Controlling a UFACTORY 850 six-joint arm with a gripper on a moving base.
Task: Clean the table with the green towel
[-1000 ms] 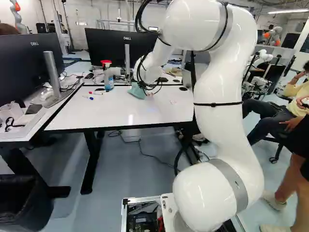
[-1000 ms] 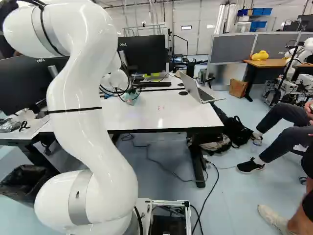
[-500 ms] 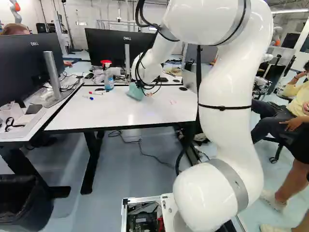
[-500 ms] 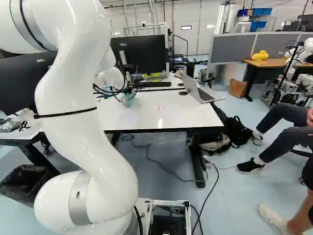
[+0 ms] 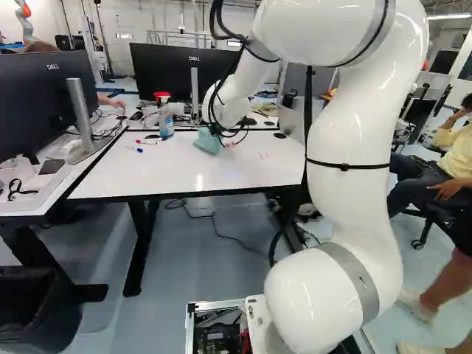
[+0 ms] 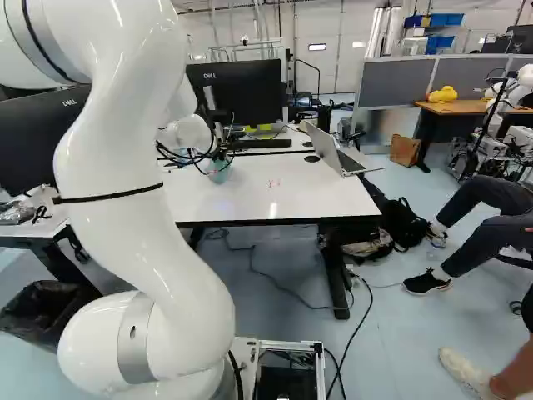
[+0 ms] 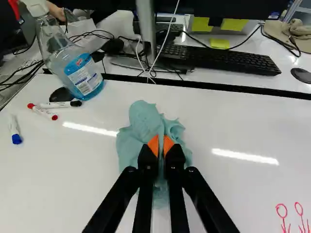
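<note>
Gripper (image 5: 214, 128): closed on the green towel (image 7: 142, 116), cloth pinched between both orange pads. The towel rests on the white table (image 7: 73, 170), nearer its far edge than the edge facing the base. Tabletop extends on both sides of the cloth and toward the base. Limits noted: spray bottle (image 7: 80, 73) beside the far edge, left of the towel; open laptop (image 6: 337, 154) at the right in the right base view.

Towel condition: bunched, pale green, creased, a rounded fold ahead of the fingers and loose edges spread at both sides.

Surface: red drawn marks (image 7: 287, 213) remain, apart from the towel. Three markers (image 7: 15, 130) lie near the bottle. Beyond the far edge, an adjoining desk holds a keyboard (image 7: 218, 59) and a monitor (image 6: 237, 92).
</note>
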